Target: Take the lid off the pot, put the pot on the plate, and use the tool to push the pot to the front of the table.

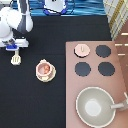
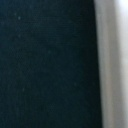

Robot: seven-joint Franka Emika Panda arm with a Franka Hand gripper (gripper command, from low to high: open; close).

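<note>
Two of the task's steps look done: the lid (image 1: 82, 49) lies off the pot, on the stove's (image 1: 120, 75) far-left burner spot at the exterior view's right, and the pot (image 1: 44, 69) sits on the plate (image 1: 51, 76) on the black table (image 1: 60, 105), left of centre. The gripper (image 1: 13, 48) is at the exterior view's far left, directly over the handle end of the tool (image 1: 16, 59), whose slotted head points toward the view's bottom; whether it is open or closed I cannot tell. The wrist view gives only dark table and a pale blurred band at one edge. The tool looks like a light, stiff toy spatula, thin in the handle and broad in the head; the handle seems the sensible place to take hold, leaving the flat head free to bear on the pot. A thin smooth handle may twist between the jaws under a sideways load, so a firm, centred hold would matter. The pot appears small and light, and the plate under it shallow and probably slick on the table, so the pair could slide easily, or the pot could ride off the plate if pushed high. A large grey sink basin is at the near right, well apart from all this.
</note>
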